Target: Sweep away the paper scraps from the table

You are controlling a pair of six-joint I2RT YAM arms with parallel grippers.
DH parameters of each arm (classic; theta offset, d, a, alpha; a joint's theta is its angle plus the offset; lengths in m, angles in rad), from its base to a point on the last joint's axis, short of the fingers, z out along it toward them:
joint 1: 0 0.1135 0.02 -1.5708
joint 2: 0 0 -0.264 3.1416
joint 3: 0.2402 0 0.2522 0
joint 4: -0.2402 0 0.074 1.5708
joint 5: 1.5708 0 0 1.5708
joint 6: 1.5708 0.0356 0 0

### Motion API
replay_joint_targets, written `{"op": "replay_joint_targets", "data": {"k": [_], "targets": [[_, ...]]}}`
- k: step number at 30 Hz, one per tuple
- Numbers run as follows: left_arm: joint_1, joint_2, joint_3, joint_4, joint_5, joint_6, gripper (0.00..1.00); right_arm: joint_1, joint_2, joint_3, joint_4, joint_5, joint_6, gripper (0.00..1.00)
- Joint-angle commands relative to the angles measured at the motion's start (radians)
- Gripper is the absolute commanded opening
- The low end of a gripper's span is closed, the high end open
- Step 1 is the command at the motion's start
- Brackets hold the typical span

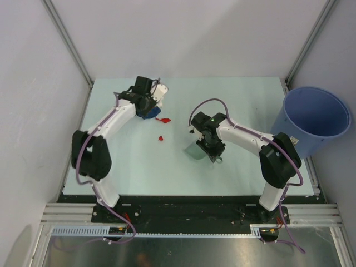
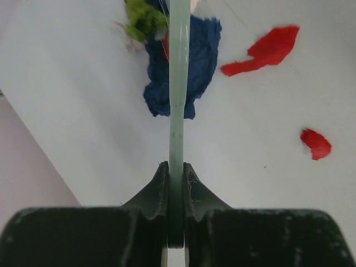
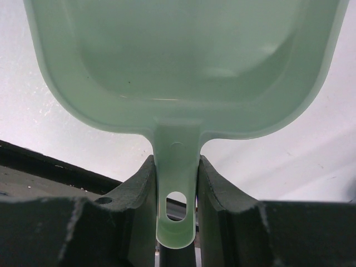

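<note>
The paper scraps lie at the back left of the table. In the left wrist view a dark blue scrap, a green one and two red ones show. From the top I see the blue scrap and red scraps. My left gripper is shut on a thin pale green flat tool, seen edge-on, that reaches over the blue scrap. My right gripper is shut on the handle of the pale green dustpan, right of the scraps.
A big round blue bucket stands off the table's right edge. Grey walls and metal posts ring the table. The dark front rail shows behind the dustpan handle.
</note>
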Motion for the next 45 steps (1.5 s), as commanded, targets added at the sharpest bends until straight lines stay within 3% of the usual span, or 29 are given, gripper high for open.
{"op": "replay_joint_targets", "data": {"k": [1, 6, 10, 14, 21, 26, 32, 38, 45], "targets": [[-0.005, 0.107, 0.049, -0.001, -0.092, 0.032, 0.0, 0.01, -0.005, -0.002, -0.02, 0.027, 0.014, 0.0], [-0.014, 0.049, -0.06, -0.006, 0.122, 0.033, 0.0, 0.012, -0.014, -0.01, -0.018, 0.028, 0.011, 0.0], [-0.017, -0.099, -0.259, -0.021, 0.347, 0.1, 0.0, 0.012, -0.011, -0.016, -0.015, 0.028, 0.005, 0.0], [-0.017, -0.234, -0.403, -0.063, 0.46, 0.192, 0.0, 0.012, -0.015, -0.019, -0.012, 0.027, 0.002, 0.0], [-0.017, -0.371, -0.415, -0.104, 0.452, 0.194, 0.0, 0.035, -0.031, -0.02, -0.029, 0.005, -0.037, 0.0], [-0.014, -0.379, -0.289, -0.127, 0.397, 0.061, 0.0, 0.116, -0.023, -0.029, -0.058, 0.005, -0.1, 0.0], [0.047, -0.39, -0.255, -0.152, 0.314, -0.013, 0.0, 0.092, -0.002, -0.026, 0.013, -0.041, -0.155, 0.0], [0.135, -0.247, -0.194, -0.107, 0.277, -0.099, 0.0, 0.072, 0.112, 0.018, 0.073, -0.056, -0.153, 0.0], [0.069, -0.029, -0.098, -0.067, 0.334, -0.078, 0.0, 0.042, 0.218, 0.122, 0.086, -0.026, -0.088, 0.0]]}}
